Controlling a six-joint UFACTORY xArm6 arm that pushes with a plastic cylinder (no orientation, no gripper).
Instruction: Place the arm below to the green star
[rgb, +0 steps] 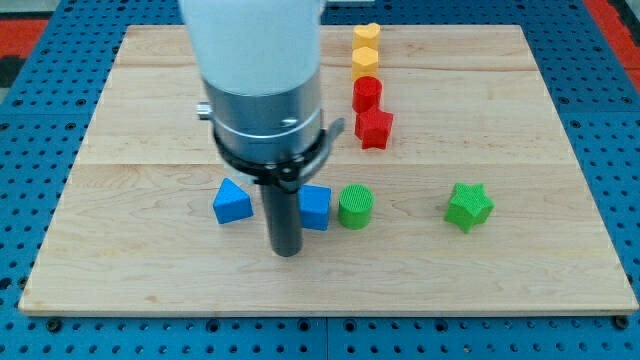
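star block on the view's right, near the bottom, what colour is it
Green. The green star shows clearly in the camera view, its only view.

Your green star (469, 207) is sitting flat on the wooden board (520, 110), over on the view's right side, a bit below the middle. It's a chunky ridged little block, bright green, points sticking out all around. It's on its own, well apart from the green cylinder (355, 207) to its left.

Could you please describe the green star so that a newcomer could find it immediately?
On the wooden board, look toward the view's right, past the row of blue and green blocks. The green star sits alone there, pointed, unlike the round green cylinder.
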